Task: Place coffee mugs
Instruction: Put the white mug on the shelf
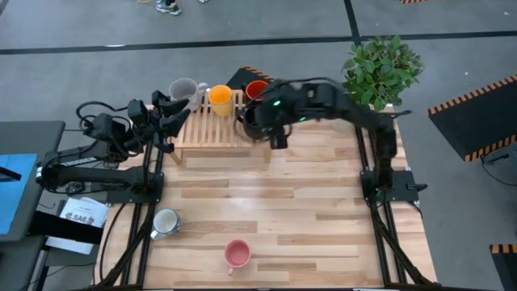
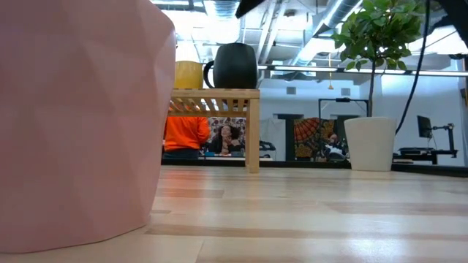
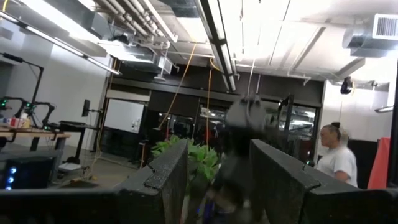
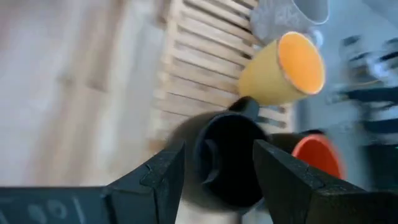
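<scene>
A wooden slatted rack (image 1: 218,129) stands at the table's far left. The black mug (image 4: 227,155) stands upright on the rack's right end (image 2: 235,66), opening up. My right gripper (image 4: 217,168) is open just above it (image 1: 265,121), one finger on either side of the opening and clear of the mug. The grey mug (image 1: 183,87), the orange mug (image 1: 220,97) and the red-inside mug (image 1: 257,89) stand along the rack's far edge. The white mug (image 1: 166,222) and the pink mug (image 1: 237,255) stand near the table's near edge. My left gripper (image 3: 217,174) is open and empty by the rack's left end (image 1: 171,113).
A plant in a white pot (image 2: 369,144) stands at the table's far right corner (image 1: 380,69). Bare wood lies between the rack and the two near mugs. The pink mug fills the left of the low view (image 2: 73,124). People show in the room behind.
</scene>
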Robot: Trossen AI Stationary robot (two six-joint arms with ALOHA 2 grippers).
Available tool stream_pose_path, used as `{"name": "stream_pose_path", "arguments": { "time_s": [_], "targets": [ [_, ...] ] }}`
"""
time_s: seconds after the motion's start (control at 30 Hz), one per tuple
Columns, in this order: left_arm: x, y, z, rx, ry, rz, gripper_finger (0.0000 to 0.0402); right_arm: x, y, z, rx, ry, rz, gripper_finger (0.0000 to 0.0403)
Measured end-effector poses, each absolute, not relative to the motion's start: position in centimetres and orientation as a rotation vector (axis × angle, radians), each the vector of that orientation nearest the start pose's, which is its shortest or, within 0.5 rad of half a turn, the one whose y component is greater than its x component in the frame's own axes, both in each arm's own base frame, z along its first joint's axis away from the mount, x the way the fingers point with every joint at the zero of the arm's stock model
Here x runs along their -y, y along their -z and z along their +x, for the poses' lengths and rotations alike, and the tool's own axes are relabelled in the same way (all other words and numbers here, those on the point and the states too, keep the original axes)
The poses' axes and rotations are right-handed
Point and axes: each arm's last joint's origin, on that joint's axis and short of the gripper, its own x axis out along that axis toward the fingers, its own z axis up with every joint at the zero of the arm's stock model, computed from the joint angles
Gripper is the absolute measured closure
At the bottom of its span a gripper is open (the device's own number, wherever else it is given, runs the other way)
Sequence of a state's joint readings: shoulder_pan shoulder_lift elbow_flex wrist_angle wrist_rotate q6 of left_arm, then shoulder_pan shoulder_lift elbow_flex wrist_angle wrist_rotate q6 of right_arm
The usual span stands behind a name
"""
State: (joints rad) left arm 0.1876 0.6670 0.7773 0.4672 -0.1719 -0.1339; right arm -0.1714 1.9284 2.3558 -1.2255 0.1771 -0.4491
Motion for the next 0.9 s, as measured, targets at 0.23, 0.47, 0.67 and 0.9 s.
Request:
{"name": "stream_pose_path", "arguments": {
  "time_s": [0.23, 0.47, 0.67, 0.9],
  "targets": [
    [-2.9, -40.4, 12.8, 0.575, -0.32, -0.101, 0.0244, 7.4, -46.4, 30.8, -0.808, 0.062, -0.029, 0.0188],
    [-2.7, -40.3, 13.0, 0.553, -0.245, -0.08, 0.0244, 4.7, -44.7, 26.8, -0.642, 0.071, 0.068, 0.0188],
    [-2.8, -39.5, 13.4, 0.455, -0.234, -0.081, 0.0244, 2.7, -41.1, 24.7, -0.401, 0.165, 0.177, 0.0188],
    [-2.7, -39.2, 13.6, 0.419, -0.216, -0.088, 0.0244, 1.9, -41.0, 23.9, -0.114, 0.191, 0.216, 0.0188]
  ]
}}
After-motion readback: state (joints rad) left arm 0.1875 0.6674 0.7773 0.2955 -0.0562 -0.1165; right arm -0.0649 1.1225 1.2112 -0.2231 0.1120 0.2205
